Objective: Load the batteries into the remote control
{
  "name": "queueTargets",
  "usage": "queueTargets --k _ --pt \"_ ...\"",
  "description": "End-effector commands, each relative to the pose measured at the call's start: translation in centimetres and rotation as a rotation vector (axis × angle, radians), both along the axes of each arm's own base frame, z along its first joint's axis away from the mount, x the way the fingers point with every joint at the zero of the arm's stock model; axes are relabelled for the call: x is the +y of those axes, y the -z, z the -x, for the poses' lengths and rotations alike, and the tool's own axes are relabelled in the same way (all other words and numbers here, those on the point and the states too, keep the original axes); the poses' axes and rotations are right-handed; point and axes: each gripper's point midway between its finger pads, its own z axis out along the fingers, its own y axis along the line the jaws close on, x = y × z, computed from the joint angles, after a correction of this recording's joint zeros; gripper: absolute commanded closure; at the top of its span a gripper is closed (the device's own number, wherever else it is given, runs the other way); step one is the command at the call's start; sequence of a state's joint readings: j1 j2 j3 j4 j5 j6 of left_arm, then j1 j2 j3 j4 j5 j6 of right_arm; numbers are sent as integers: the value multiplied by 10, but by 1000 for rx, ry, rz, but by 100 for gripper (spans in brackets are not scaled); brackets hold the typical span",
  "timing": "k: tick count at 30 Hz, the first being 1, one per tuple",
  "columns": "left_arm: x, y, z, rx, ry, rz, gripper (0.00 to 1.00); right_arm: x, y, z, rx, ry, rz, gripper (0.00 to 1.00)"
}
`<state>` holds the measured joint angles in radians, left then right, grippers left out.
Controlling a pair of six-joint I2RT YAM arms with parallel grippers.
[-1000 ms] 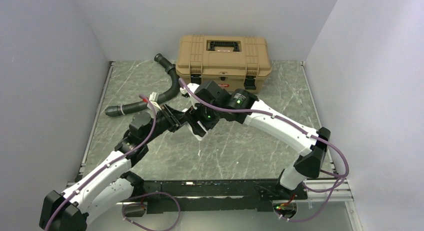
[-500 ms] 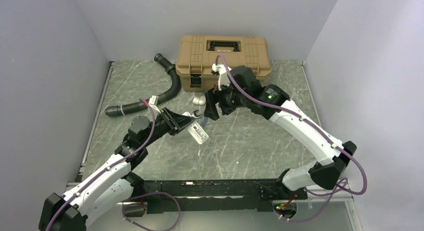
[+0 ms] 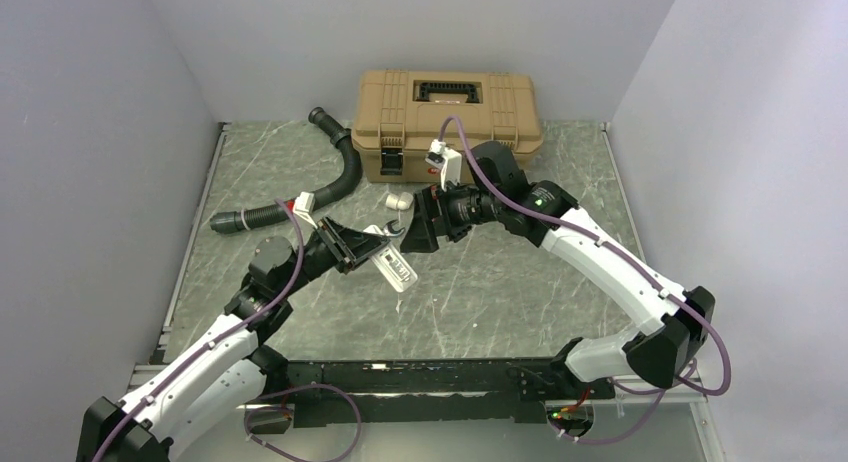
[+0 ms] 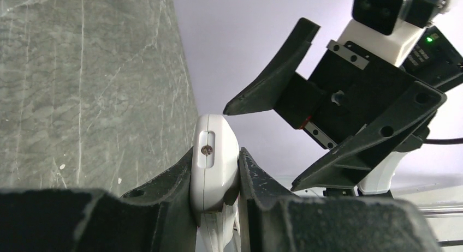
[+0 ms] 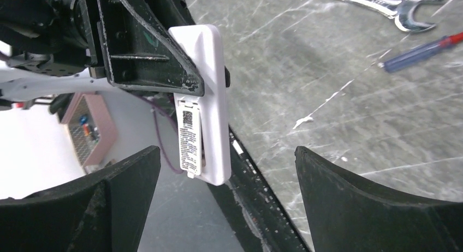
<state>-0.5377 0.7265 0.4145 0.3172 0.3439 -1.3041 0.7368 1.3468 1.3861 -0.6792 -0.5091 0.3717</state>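
The remote control (image 3: 395, 268) is a slim white handset held above the table, tilted, with my left gripper (image 3: 372, 250) shut on one end of it. In the left wrist view its narrow end with a small screw (image 4: 212, 140) is clamped between both black fingers (image 4: 164, 192). In the right wrist view the remote control (image 5: 210, 94) shows its back with a printed label (image 5: 188, 135). My right gripper (image 3: 416, 230) faces it from the right, open and holding nothing; its own fingertips (image 5: 147, 159) stand wide on either side of the remote's free end without touching. No batteries are in view.
A tan toolbox (image 3: 446, 112) stands closed at the back. A black corrugated hose (image 3: 335, 177) curves at the back left. A stubby white cylinder (image 3: 398, 199) lies in front of the toolbox. A wrench (image 5: 382, 5) and a red-and-blue screwdriver (image 5: 417, 52) lie on the marble table (image 3: 500, 282).
My right gripper has drawn back to the right, off the remote, and its jaws have spread wider. The left gripper has kept its hold on the remote, shifting only slightly.
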Motion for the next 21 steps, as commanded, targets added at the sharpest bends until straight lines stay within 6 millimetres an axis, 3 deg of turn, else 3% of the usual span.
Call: queueTargets --k 1,21 --pt "0 -34 7 -76 24 63 100 12 -23 9 8 -61 -137 5" --pt "-2 -44 7 -92 38 84 100 23 -1 20 98 -112 -194 3"
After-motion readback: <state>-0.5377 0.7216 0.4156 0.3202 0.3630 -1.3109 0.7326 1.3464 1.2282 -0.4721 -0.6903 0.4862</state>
